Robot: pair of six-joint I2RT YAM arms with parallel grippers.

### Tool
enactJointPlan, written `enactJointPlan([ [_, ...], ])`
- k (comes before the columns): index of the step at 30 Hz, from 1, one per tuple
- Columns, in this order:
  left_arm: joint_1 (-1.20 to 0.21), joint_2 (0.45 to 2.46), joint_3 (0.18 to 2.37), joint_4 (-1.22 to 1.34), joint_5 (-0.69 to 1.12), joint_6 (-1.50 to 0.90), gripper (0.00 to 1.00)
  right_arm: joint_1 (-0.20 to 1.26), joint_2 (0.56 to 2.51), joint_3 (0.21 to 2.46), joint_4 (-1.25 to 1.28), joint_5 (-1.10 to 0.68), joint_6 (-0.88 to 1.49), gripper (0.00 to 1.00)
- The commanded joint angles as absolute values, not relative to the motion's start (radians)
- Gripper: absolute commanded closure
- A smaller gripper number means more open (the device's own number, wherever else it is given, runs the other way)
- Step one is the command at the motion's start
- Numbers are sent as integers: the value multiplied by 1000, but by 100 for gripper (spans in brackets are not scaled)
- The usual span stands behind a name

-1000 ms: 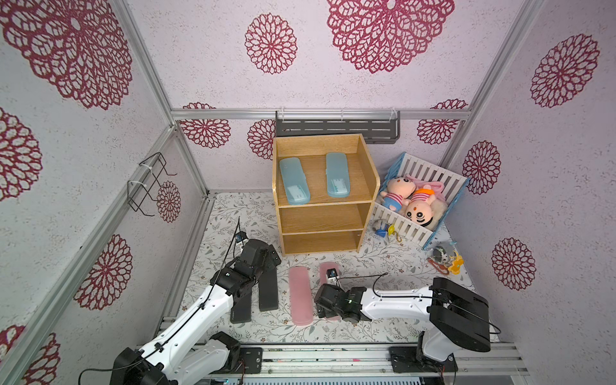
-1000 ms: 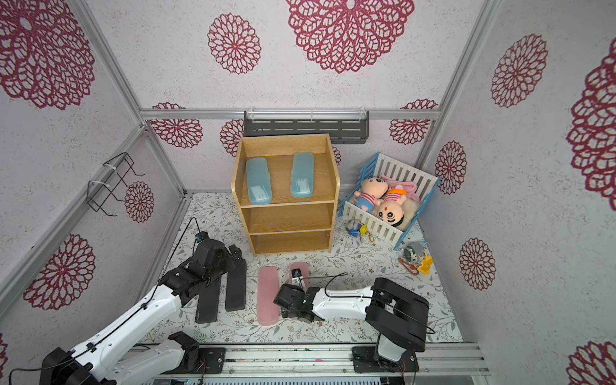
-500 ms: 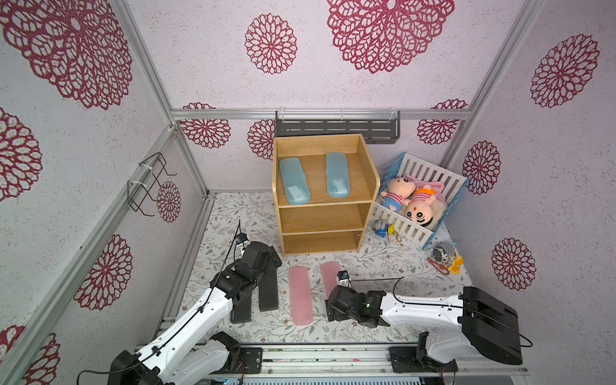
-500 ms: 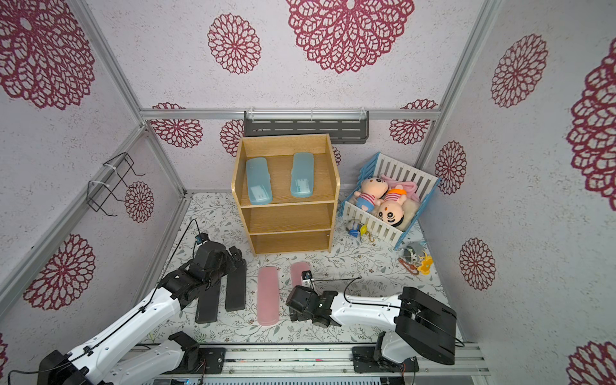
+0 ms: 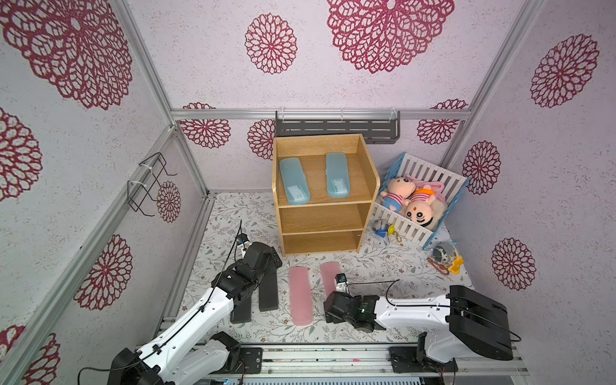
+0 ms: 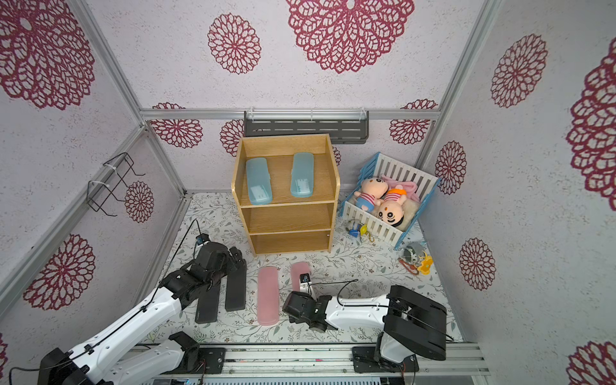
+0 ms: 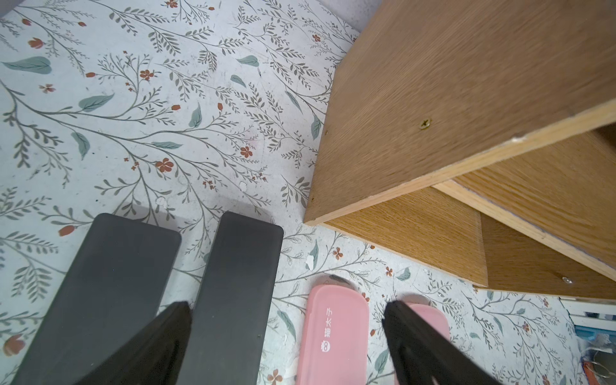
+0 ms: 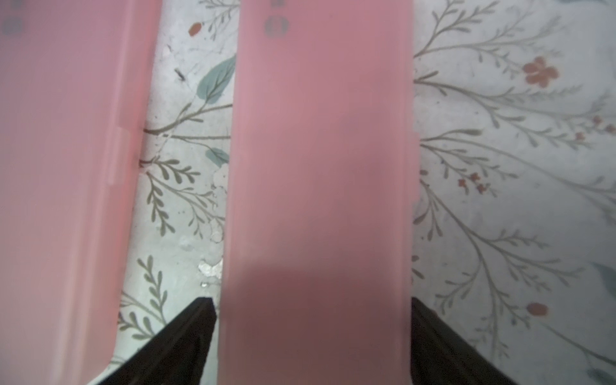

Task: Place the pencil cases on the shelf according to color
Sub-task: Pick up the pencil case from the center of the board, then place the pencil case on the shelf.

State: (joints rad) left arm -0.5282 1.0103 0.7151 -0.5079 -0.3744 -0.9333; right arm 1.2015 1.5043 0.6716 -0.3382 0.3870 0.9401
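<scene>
Grasp step on pink: right end effector [image 8: 310, 300] stands spread astride the pink case [image 8: 320, 150] on the tabletop [image 5: 383, 263] before the shelf [image 5: 323, 218]; next likely pinch its long edges, lift, slide onto a bare tier.

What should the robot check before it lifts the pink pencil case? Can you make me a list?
1. Right gripper jaws on both sides of the pink case: ok.
2. Jaws squeezing it tight: cannot tell.
3. Other pink case lies apart from it, with a strip of floor between them: ok.
4. Left gripper open, over the black cases, away from the right one: ok.
5. Shelf has room: the middle tier looks free and the blue cases lie on top: ok.
</scene>
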Motion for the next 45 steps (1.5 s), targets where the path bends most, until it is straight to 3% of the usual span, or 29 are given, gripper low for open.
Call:
enactJointPlan([
  [1,-542,1014,712,-522,-397,-939,3,1217,1554,617,-343,323,1011,16],
  [5,-541,1009,721,-539,-409,-940,3,1224,1495,620,-393,366,1026,29],
  [14,-541,969,721,-551,-456,-942,3,1235,1071,631,-495,542,984,31],
  [20,-541,947,722,-518,-449,-939,3,1222,942,714,-522,610,892,28],
  [29,-541,986,751,-469,-429,-925,3,966,1158,932,-408,451,664,26],
  [40,-542,1025,772,-465,-405,-927,3,759,1482,1230,-417,439,522,24],
  [45,-542,1053,785,-467,-399,-925,3,731,1507,1261,-432,414,513,13],
])
